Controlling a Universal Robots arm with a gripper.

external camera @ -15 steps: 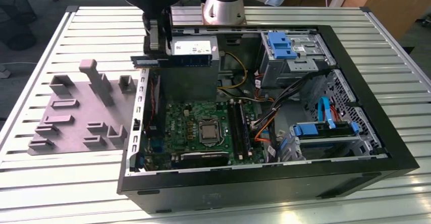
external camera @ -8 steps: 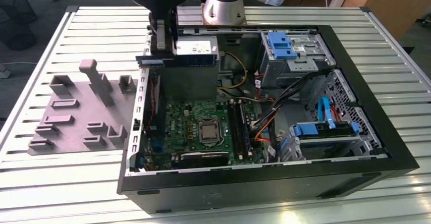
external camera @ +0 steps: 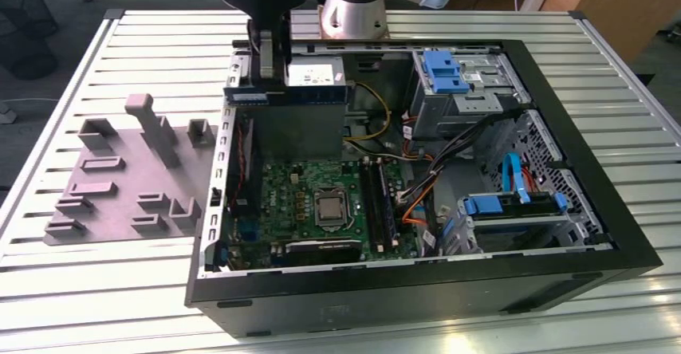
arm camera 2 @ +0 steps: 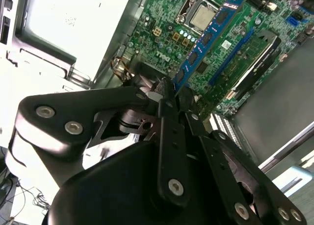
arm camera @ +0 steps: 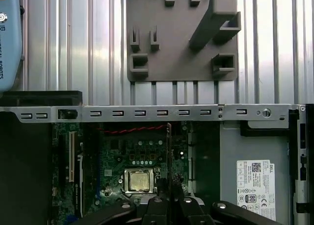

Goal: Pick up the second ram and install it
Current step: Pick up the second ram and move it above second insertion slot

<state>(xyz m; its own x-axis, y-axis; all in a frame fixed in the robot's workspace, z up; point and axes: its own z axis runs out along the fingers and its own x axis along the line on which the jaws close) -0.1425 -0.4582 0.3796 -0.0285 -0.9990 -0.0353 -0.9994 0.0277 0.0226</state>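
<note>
- One second ram (external camera: 309, 96), pinched a little off its middle by jaws closed on it, hangs over the open case (external camera: 426, 290)
- Long axis lies across the exterior view, crosswise to the black slots (external camera: 381, 198)
- Slots sit lower, toward the exterior view's right

Ribbed bare-metal table (external camera: 96, 282); matt grey plastic holder (external camera: 107, 143); matt black case (external camera: 426, 290); semi-glossy circuit-board second ram (arm camera 2: 206, 38)

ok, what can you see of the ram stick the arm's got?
The second ram is a thin, long blue circuit board with a row of small dark chips along its face. The gripper is shut on it a little off its middle, and both ends jut out free. It hangs on edge, level, above the open computer case and green motherboard, not seated in any slot.
</note>
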